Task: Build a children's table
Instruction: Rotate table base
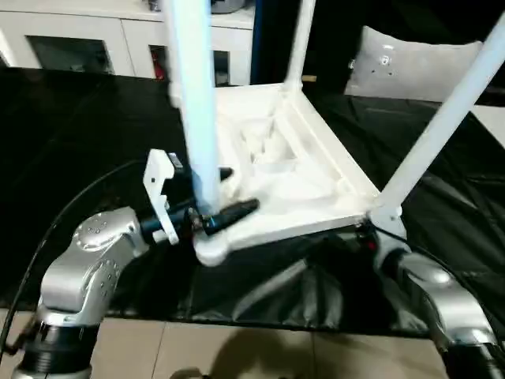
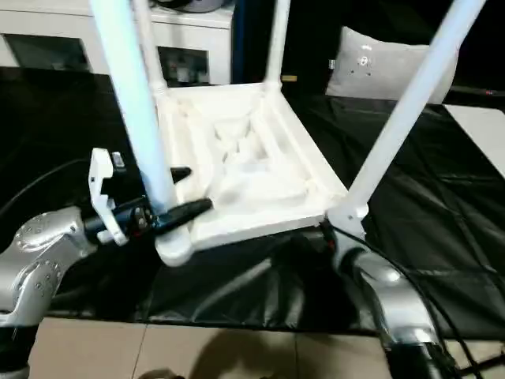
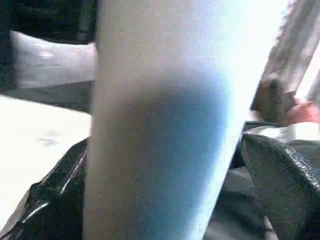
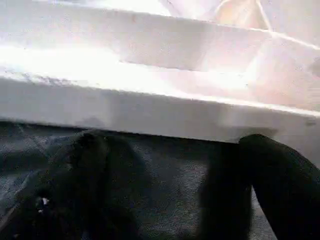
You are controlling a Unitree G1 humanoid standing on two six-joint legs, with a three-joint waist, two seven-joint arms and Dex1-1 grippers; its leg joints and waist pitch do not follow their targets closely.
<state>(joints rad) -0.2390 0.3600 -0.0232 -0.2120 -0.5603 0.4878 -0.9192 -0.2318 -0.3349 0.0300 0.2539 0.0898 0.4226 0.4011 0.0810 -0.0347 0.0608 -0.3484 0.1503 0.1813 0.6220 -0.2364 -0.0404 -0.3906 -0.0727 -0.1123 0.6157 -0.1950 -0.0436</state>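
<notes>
Tabletop lay upside down on black-covered surface, ribbed underside up, four white legs rising from corner sockets. Near-left leg stood upright in its socket at the front corner; near-right leg leaned outward from its own corner; two far legs seated at the back edge.

Left gripper set around the base of the near-left leg, just above the socket, black fingers spread wide, one either side of the tube; from the head views could not tell whether either pad actually pressed on it. Left wrist view showed the tube very close, between the fingers. Right gripper low at the front right corner, fingers also spread wide, pointed at the tabletop's rim from just above the surface, holding nothing.

Handling, judged: hollow plastic, light, stiff enough to lift by one edge but likely to skid on the slick cover if pushed. Tubes smooth, tapered, round, so prone to slip or roll in a two-finger pinch; best taken low, near the socket, where thickest and leverage least. Rim and ribs offered flat, squarer purchase for steadying. Long legs likely to tip the whole thing if grabbed high.
</notes>
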